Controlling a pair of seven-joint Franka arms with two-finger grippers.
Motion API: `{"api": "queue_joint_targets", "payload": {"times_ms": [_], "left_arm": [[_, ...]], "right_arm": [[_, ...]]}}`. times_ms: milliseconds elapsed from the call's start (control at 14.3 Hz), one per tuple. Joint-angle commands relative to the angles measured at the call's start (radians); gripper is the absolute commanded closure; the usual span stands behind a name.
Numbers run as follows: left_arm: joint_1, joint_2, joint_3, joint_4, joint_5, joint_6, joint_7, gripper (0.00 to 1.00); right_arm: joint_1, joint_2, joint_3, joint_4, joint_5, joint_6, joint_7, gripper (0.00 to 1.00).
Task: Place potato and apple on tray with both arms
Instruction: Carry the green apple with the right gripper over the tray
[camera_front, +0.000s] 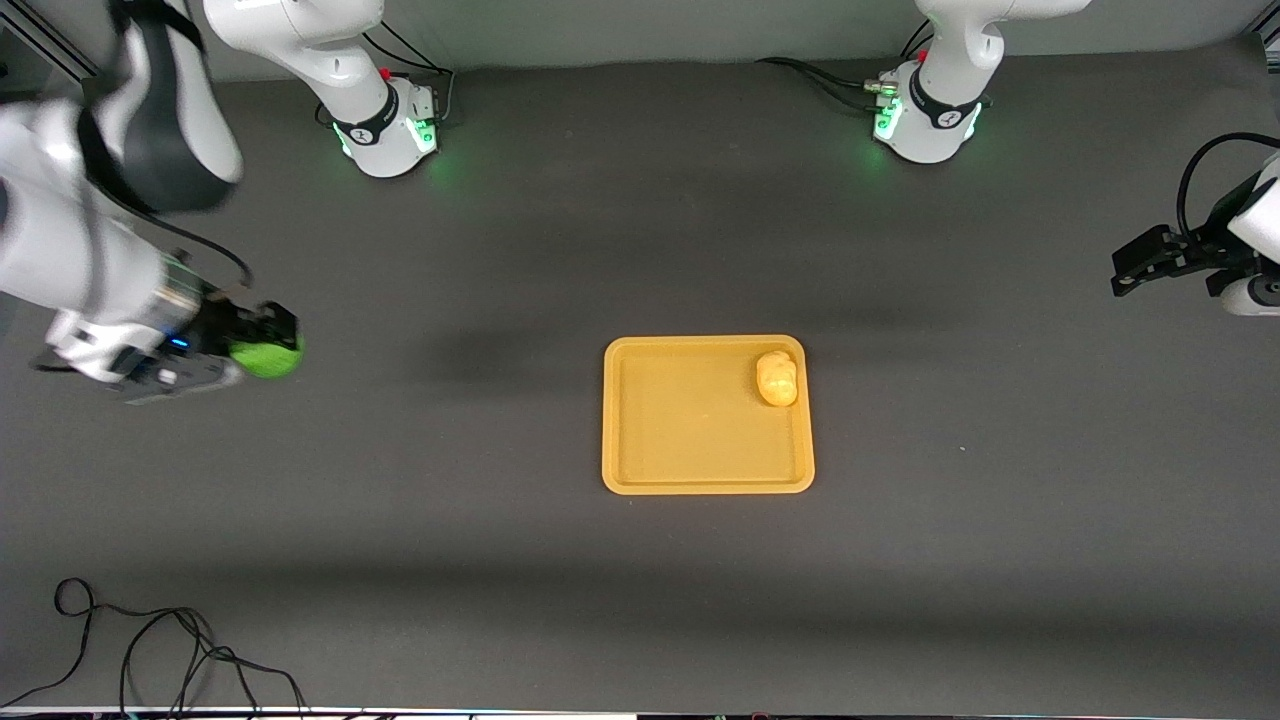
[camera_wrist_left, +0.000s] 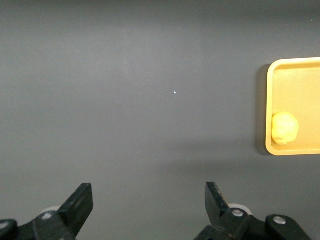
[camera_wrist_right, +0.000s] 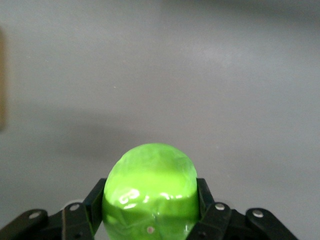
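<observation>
- Apple (camera_front: 268, 356), small, round and bright green, sat clamped in the right gripper (camera_front: 262, 340), up in the air over bare table at the right arm's end, well apart from the tray (camera_front: 706, 480).
- Right wrist view showed the black fingers (camera_wrist_right: 93, 202) pressed against either side of the apple's (camera_wrist_right: 150, 190) widest part, which looked the sound place to take it.
- Its skin was glossy and threw back the light, so I judged it slippery; a hold off the middle might have let it squirt out.
- It seemed light and stiff, a toy by the look of it, and likely to roll once set on a flat floor.
- Potato (camera_front: 777, 378), lumpy and yellow-tan, lay in the tray, tight in the corner toward the left arm's end and the bases, touching the rim.
- Left gripper (camera_front: 1145, 262) hung with its jaws wide and nothing between them, over the table's edge at the left arm's end, waiting.
- Tray's low rim should have checked a rolling apple.
</observation>
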Motion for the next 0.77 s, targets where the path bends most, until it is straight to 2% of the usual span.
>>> {"api": "queue_joint_targets", "payload": {"times_ms": [0, 140, 350, 561, 701], "left_arm": [[-0.018, -0.016, 0.012, -0.002, -0.015, 0.003, 0.016, 0.00], [-0.018, -0.017, 0.010, -0.002, -0.015, -0.006, 0.016, 0.00], [-0.020, -0.014, 0.010, 0.005, -0.015, -0.005, 0.016, 0.00], [-0.017, -0.013, 0.012, 0.027, -0.015, -0.011, 0.018, 0.00], [-0.020, -0.013, 0.010, 0.033, -0.014, -0.028, 0.018, 0.00]], "right_arm": [[0.014, 0.062, 0.004, 0.156, 0.015, -0.077, 0.042, 0.57], [0.112, 0.109, 0.010, 0.251, 0.014, -0.095, 0.130, 0.57], [0.259, 0.232, 0.012, 0.412, 0.014, -0.115, 0.366, 0.57], [0.408, 0.393, 0.013, 0.596, 0.013, -0.127, 0.586, 0.57], [0.508, 0.508, 0.039, 0.726, 0.009, -0.127, 0.703, 0.58]]}}
